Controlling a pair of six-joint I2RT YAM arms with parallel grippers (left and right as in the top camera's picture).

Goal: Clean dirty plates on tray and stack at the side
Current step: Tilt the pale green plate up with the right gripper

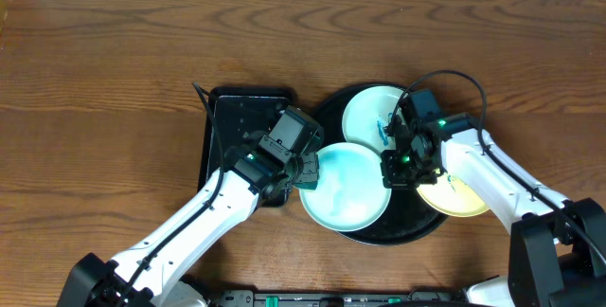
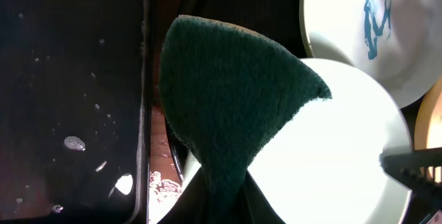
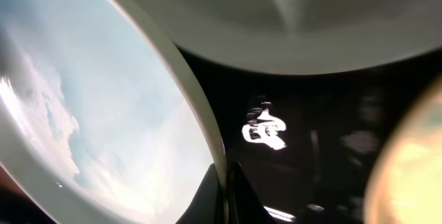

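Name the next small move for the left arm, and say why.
Probably hold the left tool and its green sponge still while the right tool moves the near mint plate away. The sponge covers only that plate's left edge. The right wrist view shows a bluish smear on the plate's face. The right tool seems to pinch the opposite rim, which should let it move the plate.
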